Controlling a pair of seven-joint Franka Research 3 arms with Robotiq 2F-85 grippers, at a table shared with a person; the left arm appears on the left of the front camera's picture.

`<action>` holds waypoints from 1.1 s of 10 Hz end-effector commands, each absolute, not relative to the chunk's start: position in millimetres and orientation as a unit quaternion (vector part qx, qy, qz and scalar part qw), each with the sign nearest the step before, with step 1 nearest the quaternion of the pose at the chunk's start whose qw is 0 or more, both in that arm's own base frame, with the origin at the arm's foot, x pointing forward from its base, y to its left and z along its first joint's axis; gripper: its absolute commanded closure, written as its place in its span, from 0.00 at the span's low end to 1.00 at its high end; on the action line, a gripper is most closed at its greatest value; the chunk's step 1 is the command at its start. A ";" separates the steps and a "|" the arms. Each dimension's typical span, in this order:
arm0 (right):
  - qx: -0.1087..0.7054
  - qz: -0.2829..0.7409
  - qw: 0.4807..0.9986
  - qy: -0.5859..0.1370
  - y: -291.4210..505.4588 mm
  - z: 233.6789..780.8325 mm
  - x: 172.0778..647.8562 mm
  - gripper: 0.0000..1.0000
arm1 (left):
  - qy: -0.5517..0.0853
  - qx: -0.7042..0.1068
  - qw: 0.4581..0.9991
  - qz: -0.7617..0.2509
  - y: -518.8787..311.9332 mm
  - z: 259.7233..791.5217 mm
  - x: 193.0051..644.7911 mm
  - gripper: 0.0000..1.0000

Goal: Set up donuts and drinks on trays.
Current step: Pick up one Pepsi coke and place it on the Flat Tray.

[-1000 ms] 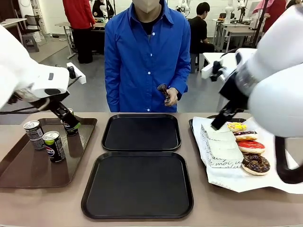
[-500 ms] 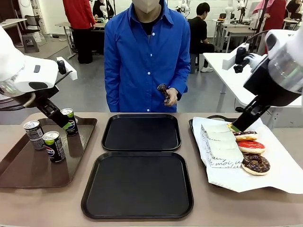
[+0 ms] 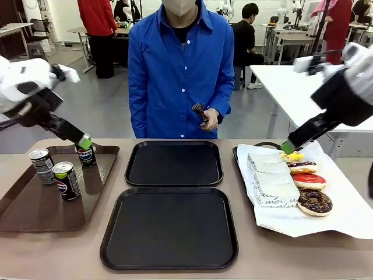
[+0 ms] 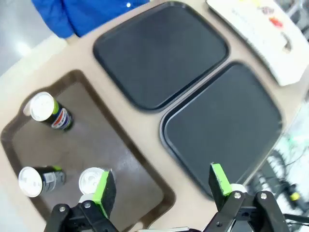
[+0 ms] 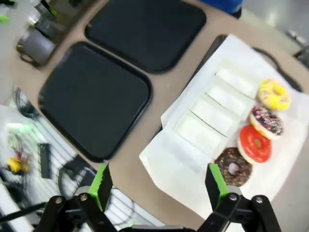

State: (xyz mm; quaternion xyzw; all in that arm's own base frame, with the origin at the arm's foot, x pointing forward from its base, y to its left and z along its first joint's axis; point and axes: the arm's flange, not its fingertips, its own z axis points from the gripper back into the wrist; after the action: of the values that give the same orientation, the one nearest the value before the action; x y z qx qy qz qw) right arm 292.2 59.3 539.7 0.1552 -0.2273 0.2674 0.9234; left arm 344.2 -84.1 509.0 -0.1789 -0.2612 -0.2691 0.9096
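Four ring donuts [image 5: 255, 143], yellow, sprinkled, red, chocolate glazes, left tool [image 4: 161, 182] wide, right tool [image 5: 159, 182] wide.

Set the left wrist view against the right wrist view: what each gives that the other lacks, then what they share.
Left wrist: the open left gripper, three drinks clearly upright in the brown tray. Right wrist: the open right gripper, four donuts sharply in a row. Shared: both empty black trays and the white paper.

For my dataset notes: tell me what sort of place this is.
Likely a robotics lab staged as a snack counter: left gripper over the drinks, right gripper over the donuts, black trays between, a white worktable behind.
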 end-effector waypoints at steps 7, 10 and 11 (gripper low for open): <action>0.577 -0.051 0.783 -0.228 -120.8 404.4 245.4 0.00 | -0.237 -0.622 0.742 0.079 97.3 479.8 334.4 0.00; 0.550 -0.064 0.803 -0.220 -159.7 420.3 208.0 0.00 | -0.219 -0.607 0.755 0.117 140.7 473.3 326.0 0.00; 0.546 -0.060 0.808 -0.214 -166.0 425.1 200.6 0.00 | -0.215 -0.592 0.766 0.130 150.4 471.5 320.1 0.00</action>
State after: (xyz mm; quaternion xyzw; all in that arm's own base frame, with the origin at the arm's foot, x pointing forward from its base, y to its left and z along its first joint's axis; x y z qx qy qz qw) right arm 229.2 -200.1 430.2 0.5619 -0.2173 -0.0797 0.7942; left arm 325.9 149.0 460.7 -0.6111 -0.2281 0.1224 0.7480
